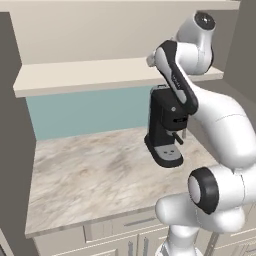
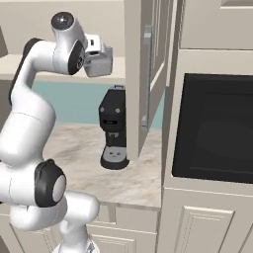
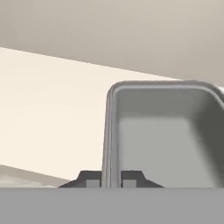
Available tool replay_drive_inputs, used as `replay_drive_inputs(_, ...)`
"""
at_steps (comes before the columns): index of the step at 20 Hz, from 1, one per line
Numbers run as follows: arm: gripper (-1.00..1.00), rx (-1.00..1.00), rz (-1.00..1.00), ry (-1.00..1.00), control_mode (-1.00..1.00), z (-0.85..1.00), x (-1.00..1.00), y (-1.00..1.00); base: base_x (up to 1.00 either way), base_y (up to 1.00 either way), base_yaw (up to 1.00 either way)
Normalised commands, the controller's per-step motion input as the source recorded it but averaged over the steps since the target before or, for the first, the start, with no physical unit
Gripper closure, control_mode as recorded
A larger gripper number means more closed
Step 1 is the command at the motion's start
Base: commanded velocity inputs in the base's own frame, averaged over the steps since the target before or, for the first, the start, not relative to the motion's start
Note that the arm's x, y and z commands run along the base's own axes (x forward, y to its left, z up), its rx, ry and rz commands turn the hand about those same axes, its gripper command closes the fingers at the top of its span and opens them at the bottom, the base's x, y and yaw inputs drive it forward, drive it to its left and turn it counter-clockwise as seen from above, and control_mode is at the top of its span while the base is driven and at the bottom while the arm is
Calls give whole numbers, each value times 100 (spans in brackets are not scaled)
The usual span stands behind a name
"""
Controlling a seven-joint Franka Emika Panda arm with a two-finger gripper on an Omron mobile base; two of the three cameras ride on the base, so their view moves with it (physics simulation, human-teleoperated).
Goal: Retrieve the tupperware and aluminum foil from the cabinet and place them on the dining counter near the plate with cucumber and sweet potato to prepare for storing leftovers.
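We have the gripper (image 3: pixel 111 179) pinched on the near wall of the tupperware (image 3: pixel 164 140), which sits on the cabinet (image 1: pixel 75 77) shelf near its front edge. Step 1, retrieval, is in hand; next we should lift and draw it clear of the shelf.

Matt grey plastic-looking tupperware (image 3: pixel 164 135), smooth walls. Cream matt cabinet (image 3: pixel 52 109) shelf. Marbled stone-look countertop (image 1: pixel 95 175), slight sheen. Black semi-gloss coffee machine (image 1: pixel 166 127).
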Motion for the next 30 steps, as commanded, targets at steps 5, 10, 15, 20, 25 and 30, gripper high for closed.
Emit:
replay_drive_inputs(5,100,-2,0,16,-100,29,-100,47,0,0,0)
replay_drive_inputs(10,100,-5,0,15,-100,0,-100,28,0,0,0)
replay_drive_inputs(15,100,-5,-1,9,-100,-1,-100,1,0,0,0)
replay_drive_inputs(20,100,-4,-12,1,-100,-19,-73,-6,0,0,0)
replay_drive_inputs(25,100,-4,-10,6,-100,-33,-66,-6,0,0,0)
replay_drive_inputs(30,100,0,0,0,100,0,0,0,-99,0,-4)
